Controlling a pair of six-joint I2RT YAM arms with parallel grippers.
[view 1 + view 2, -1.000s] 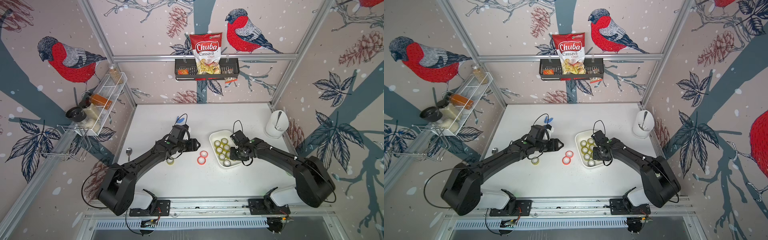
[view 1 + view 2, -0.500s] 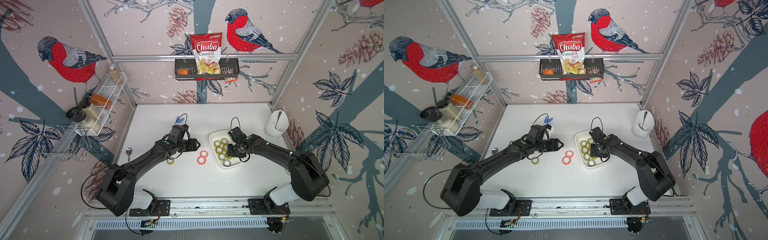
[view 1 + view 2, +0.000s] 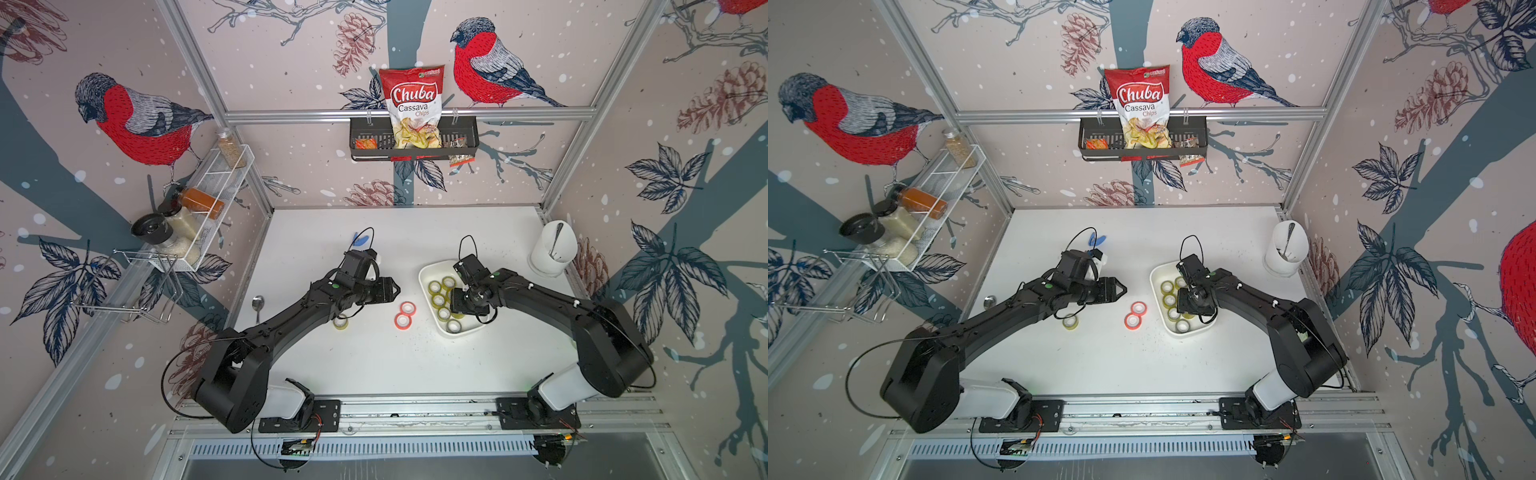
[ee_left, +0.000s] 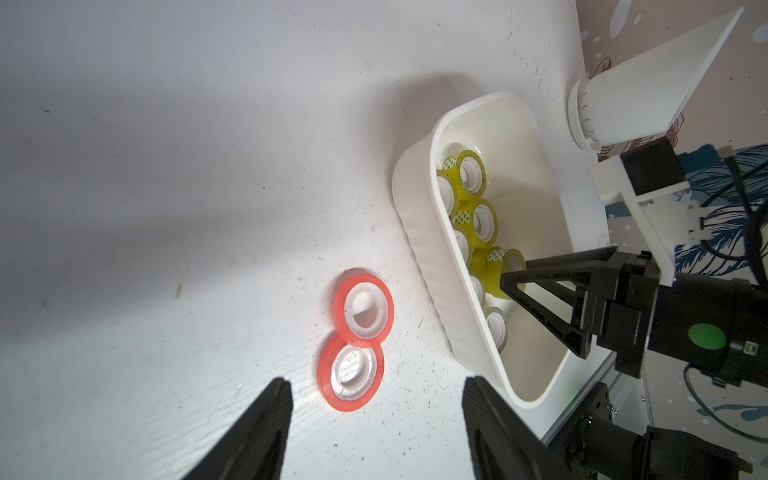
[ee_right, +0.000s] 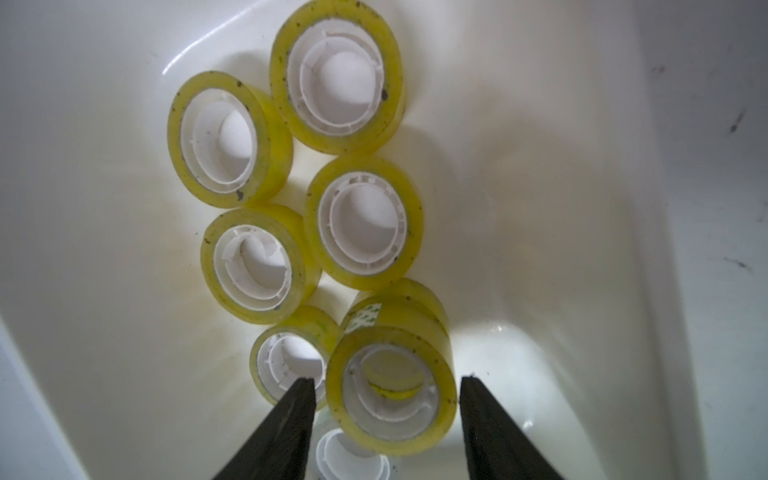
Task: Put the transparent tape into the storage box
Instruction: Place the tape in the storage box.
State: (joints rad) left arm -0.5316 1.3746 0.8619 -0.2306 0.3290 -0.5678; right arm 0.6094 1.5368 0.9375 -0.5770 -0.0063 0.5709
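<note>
- Hovering over the box (image 3: 422, 276) (image 3: 1152, 275), the right fingers (image 5: 490, 428) are pointed down into it.
- The right fingers are parted. A yellowish clear roll (image 5: 390, 386) is framed between them, with a thin gap at each side, so no clamp is shown.
- That roll is placed inside the box, about mid-length, tilted and propped on another roll under it.
- Several flat rolls (image 5: 365, 224) of the same clear tape are laid on the box floor. They are bunched along the wall that faces the left arm (image 3: 291, 320).
- A stray roll (image 3: 340, 323) (image 3: 1070, 322) of clear tape is seen on the table (image 3: 374, 365), partly under the left arm and well apart from the box.
- The left fingers (image 4: 257, 428) are spread apart with nothing between them. They are held above the table with their tips aimed toward the box.
- Two red rolls (image 4: 365, 311) (image 3: 405, 314) are laid on the table between the left fingers and the box, one overlapping the other's edge. Neither is touched by the fingers.
- A white cup (image 3: 552, 249) with a utensil in it is stood near the far right table corner, apart from the box.
</note>
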